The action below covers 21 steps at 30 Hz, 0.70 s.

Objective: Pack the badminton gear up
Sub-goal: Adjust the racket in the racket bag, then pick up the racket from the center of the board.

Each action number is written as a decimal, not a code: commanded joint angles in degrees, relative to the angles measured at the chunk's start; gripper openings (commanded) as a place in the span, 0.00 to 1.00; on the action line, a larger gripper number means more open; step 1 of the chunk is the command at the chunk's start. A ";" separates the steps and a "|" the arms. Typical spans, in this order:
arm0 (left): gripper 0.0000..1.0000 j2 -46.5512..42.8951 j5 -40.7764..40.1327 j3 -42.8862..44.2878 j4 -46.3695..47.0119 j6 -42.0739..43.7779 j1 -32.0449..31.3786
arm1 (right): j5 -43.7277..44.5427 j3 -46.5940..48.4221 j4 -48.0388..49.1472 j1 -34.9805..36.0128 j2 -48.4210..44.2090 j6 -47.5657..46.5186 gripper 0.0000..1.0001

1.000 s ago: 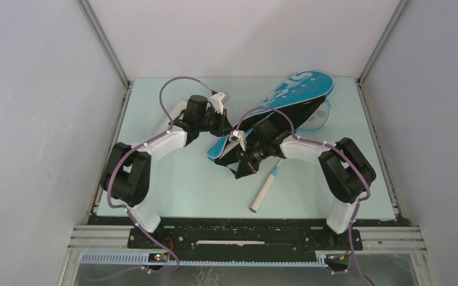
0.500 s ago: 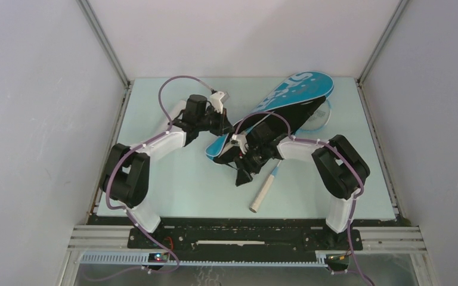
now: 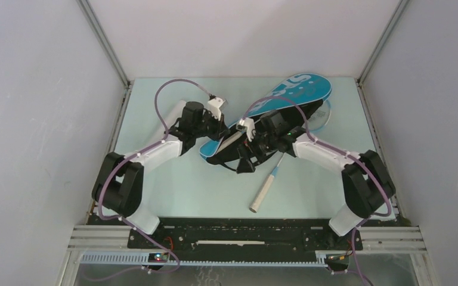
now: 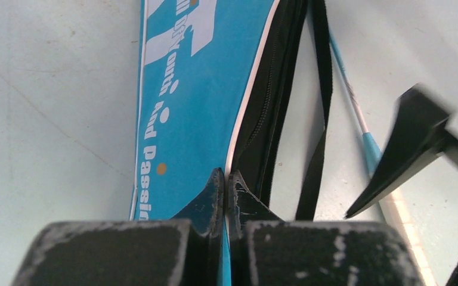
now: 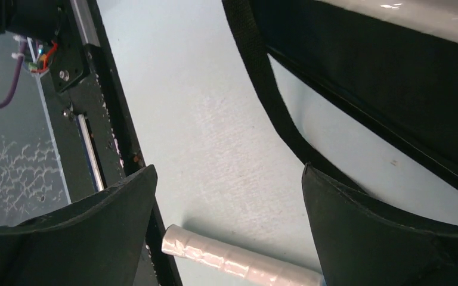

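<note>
Now left fingers (image 4: 206, 205) pinch the bag (image 3: 301, 89), shifted leftward; right fingers (image 5: 364, 232) spread wide.

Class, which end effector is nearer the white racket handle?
Right. The right end effector hangs open near the racket handle; the left end effector sits farther off, clamped on the racket bag.

Pale table (image 3: 173, 190), grey walls (image 3: 36, 119), black front rail (image 3: 274, 229), perhaps metal

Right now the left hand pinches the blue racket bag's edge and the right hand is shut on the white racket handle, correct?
No: the right wrist view shows the right hand open, the white racket handle lying ungripped. The left hand does pinch the edge of the racket bag.
</note>
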 commanded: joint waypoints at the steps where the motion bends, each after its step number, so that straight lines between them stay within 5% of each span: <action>1: 0.00 -5.15 -5.52 -2.91 7.09 1.89 -0.21 | 2.76 1.85 -1.67 -2.87 -5.96 3.01 1.00; 11: 0.00 -10.29 -12.28 -6.04 8.63 -2.13 0.43 | 22.05 -6.93 3.28 -15.76 -10.91 17.94 0.92; 21: 0.00 -13.17 -12.41 -7.19 6.80 -6.68 3.10 | 27.27 -3.52 3.37 -25.74 1.39 26.28 0.80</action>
